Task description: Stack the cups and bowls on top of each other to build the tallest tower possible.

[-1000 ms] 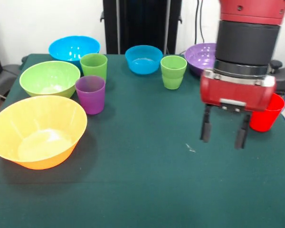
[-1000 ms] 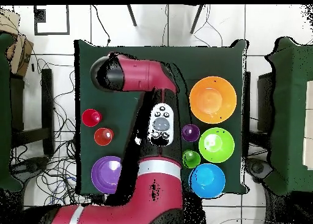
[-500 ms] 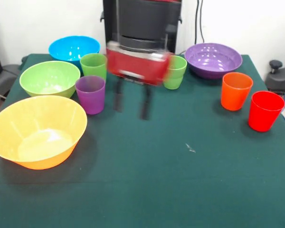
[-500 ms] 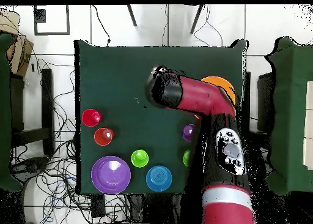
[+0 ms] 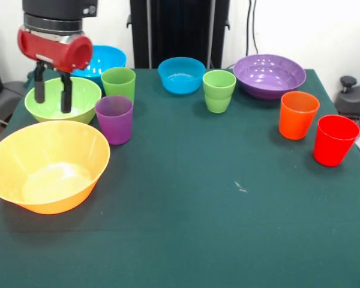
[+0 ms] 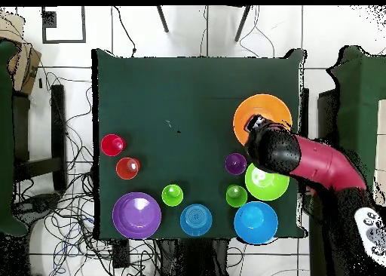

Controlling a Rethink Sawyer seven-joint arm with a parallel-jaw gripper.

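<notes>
On the dark green tabletop (image 5: 228, 228) nothing is stacked yet; cups and bowls stand apart. The end effector (image 5: 53, 99) hangs released and empty over the big orange bowl, beside the lime green bowl, probably lining up a grasp.

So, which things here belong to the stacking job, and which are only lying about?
For the job:
- orange bowl
- green bowl
- large blue bowl
- smaller blue bowl
- purple bowl
- purple cup
- two green cups
- orange cup
- red cup
- gripper, open above the orange bowl

Lying about:
- cables on the floor
- chairs beside the table
</notes>
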